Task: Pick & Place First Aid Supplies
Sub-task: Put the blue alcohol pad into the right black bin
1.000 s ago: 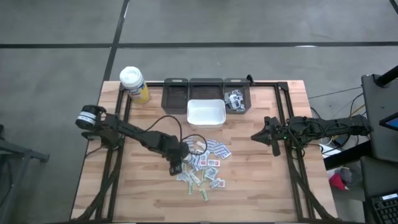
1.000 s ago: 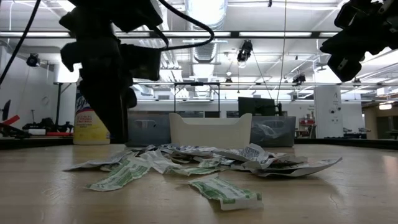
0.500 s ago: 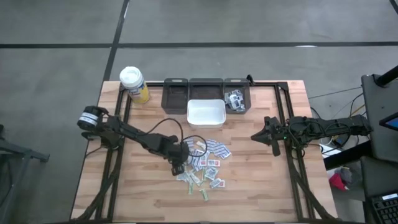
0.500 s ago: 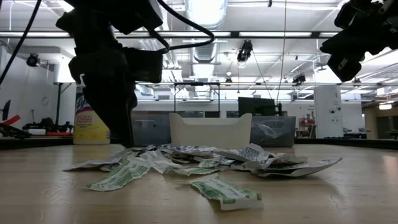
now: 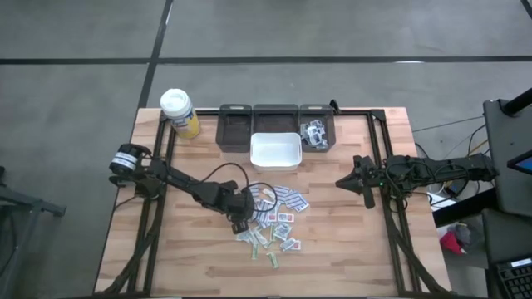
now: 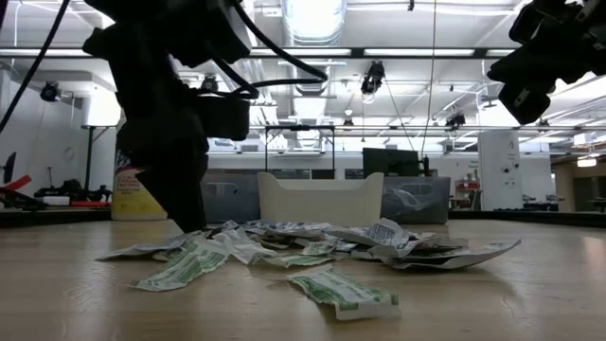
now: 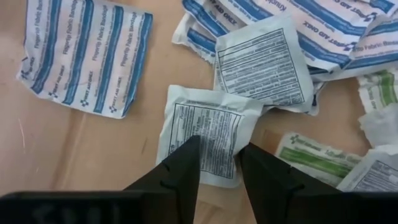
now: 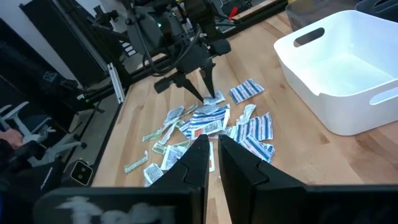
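The first aid supplies [image 5: 273, 220] lie in a loose pile of small flat packets on the wooden table, also seen in the low view [image 6: 312, 254]. My left gripper [image 7: 219, 148] points steeply down at the pile's left edge [image 5: 240, 221]. It is open, with its fingertips over a white packet with black print [image 7: 208, 127]. My right gripper [image 5: 341, 182] hangs shut above the table's right part, away from the pile, with nothing in it [image 8: 213, 144]. My left gripper comes from above, its two fingers [image 7: 186, 163] standing over the near half of the white packet [image 7: 214, 163], which lies flat on the table. I cannot tell whether the fingertips touch it.
A white bin [image 5: 275, 150] stands just beyond the pile. Behind it is a row of dark trays [image 5: 234, 126], the right one holding packets [image 5: 315, 133]. A yellow bottle with a white cap [image 5: 179, 114] stands at the far left corner. Bare wood lies near the front edge.
My left gripper has sunk toward the packets at the pile's left edge and has turned a little about its wrist, staying open. The packets have not moved.
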`<action>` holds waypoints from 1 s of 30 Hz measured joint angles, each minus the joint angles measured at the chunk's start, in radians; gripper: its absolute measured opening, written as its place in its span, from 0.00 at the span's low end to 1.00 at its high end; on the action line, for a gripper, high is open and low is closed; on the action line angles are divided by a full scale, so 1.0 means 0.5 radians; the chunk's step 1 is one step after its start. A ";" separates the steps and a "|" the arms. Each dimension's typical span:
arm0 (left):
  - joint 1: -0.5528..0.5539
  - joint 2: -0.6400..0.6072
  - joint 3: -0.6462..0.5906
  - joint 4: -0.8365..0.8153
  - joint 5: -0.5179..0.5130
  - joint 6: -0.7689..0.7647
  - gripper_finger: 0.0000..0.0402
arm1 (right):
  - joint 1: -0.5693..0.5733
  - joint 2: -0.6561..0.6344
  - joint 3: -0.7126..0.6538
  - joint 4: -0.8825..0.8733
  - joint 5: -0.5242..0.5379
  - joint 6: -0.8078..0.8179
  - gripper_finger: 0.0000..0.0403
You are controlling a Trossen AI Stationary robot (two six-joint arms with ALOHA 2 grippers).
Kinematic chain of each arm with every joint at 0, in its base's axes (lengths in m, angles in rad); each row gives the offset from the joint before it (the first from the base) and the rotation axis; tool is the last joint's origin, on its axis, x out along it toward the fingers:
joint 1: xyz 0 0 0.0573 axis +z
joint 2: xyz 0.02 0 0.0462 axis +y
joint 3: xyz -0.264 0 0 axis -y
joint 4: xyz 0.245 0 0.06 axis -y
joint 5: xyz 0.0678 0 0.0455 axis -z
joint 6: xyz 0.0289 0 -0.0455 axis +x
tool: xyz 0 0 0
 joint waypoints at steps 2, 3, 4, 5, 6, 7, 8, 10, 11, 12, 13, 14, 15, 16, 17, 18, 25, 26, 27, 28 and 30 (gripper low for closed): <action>-0.002 0.009 0.000 -0.004 -0.024 -0.032 0.31 | -0.001 0.000 0.000 0.000 0.000 0.000 0.08; -0.002 0.008 0.000 -0.004 -0.026 -0.036 0.29 | 0.000 0.000 0.000 0.000 0.000 0.000 0.08; -0.002 0.008 0.000 -0.005 -0.026 -0.038 0.28 | 0.000 0.000 0.000 0.000 0.000 0.000 0.08; -0.001 0.009 0.004 -0.009 -0.027 -0.042 0.26 | 0.000 0.000 0.000 0.000 0.000 0.001 0.08; -0.001 0.009 0.012 -0.017 -0.032 -0.040 0.24 | -0.001 0.000 0.000 0.000 -0.001 0.004 0.08; -0.003 0.010 0.023 -0.028 -0.036 -0.028 0.21 | 0.000 0.000 0.000 0.000 -0.001 0.007 0.08; -0.004 0.011 0.039 -0.050 -0.042 -0.016 0.19 | 0.000 0.000 0.000 0.000 -0.001 0.007 0.08; -0.005 0.016 0.081 -0.113 -0.051 0.013 0.13 | 0.000 0.000 0.000 0.000 -0.001 0.007 0.08; -0.005 0.019 0.105 -0.150 -0.053 0.036 0.11 | 0.000 0.000 0.000 0.000 -0.001 0.008 0.08; -0.005 0.021 0.128 -0.191 -0.054 0.053 0.08 | -0.001 0.000 0.000 0.000 -0.001 0.008 0.08; -0.005 0.024 0.153 -0.231 -0.054 0.073 0.05 | 0.000 0.000 0.000 0.000 -0.001 0.008 0.08; -0.005 0.024 0.178 -0.287 -0.049 0.094 0.03 | 0.000 0.000 0.000 0.000 -0.001 0.008 0.08; -0.004 0.024 0.208 -0.348 -0.030 0.109 0.02 | -0.001 0.000 0.000 0.000 -0.001 0.008 0.08; -0.004 0.025 0.249 -0.399 -0.017 0.124 0.01 | -0.001 0.000 0.000 0.000 -0.001 0.008 0.08; -0.004 0.025 0.296 -0.455 -0.008 0.149 0.01 | 0.000 0.000 0.000 -0.001 -0.001 0.008 0.08; -0.004 0.024 0.342 -0.532 0.004 0.176 0.02 | -0.001 0.000 0.000 -0.001 -0.001 0.008 0.08; 0.017 0.013 0.666 -0.783 0.182 0.706 0.00 | 0.000 0.000 0.000 -0.002 0.000 0.001 0.08; 0.029 0.013 0.710 -0.763 0.208 0.783 0.00 | -0.001 0.000 0.000 -0.003 0.000 0.000 0.08; 0.043 0.013 0.753 -0.730 0.211 0.852 0.00 | -0.001 0.000 0.000 -0.004 0.000 0.000 0.08; 0.063 0.013 0.794 -0.687 0.213 0.920 0.00 | -0.001 0.000 0.000 -0.007 0.000 -0.002 0.08; 0.113 0.012 0.873 -0.594 0.209 1.041 0.00 | 0.000 0.000 0.000 -0.017 0.000 -0.005 0.08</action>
